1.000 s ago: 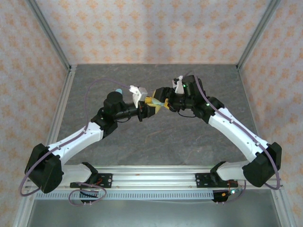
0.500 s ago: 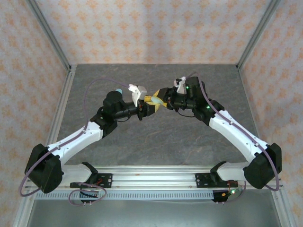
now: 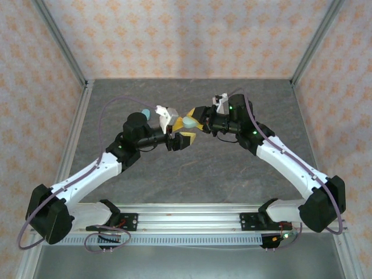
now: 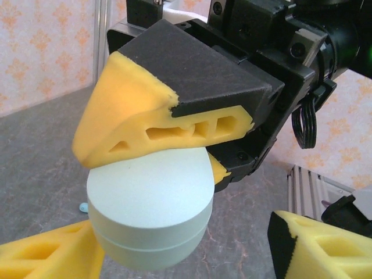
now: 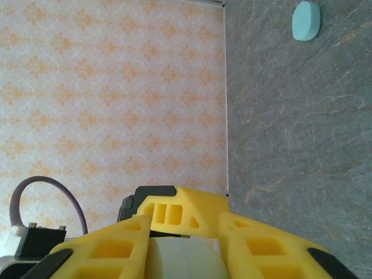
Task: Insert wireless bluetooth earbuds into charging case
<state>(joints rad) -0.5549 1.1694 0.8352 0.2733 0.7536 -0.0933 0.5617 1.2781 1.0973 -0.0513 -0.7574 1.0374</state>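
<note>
- Charging case (image 4: pixel 150 209), pale mint and oval, is pinched top and bottom by the right gripper (image 5: pixel 185 256). It hangs in the air over the table (image 3: pixel 232 174), and its lid looks shut.
- Left gripper (image 4: pixel 186 256) has its fingers wide apart, one on each side of the case, not squeezing it.
- I think the case is light, hard and smooth, so it could slip or turn. It seems best to hold it by the flat top and bottom and leave the seam free, so the lid can open.
- Earbuds are tiny, so they would be light and easy to flick away. A small pale blue bit (image 4: pixel 84 207) on the table may be one, but it is too small to be sure.
- A pale blue oval case (image 5: pixel 306 20) lies on the table, well apart.
- The two grippers are very close together, so they could bump.
</note>
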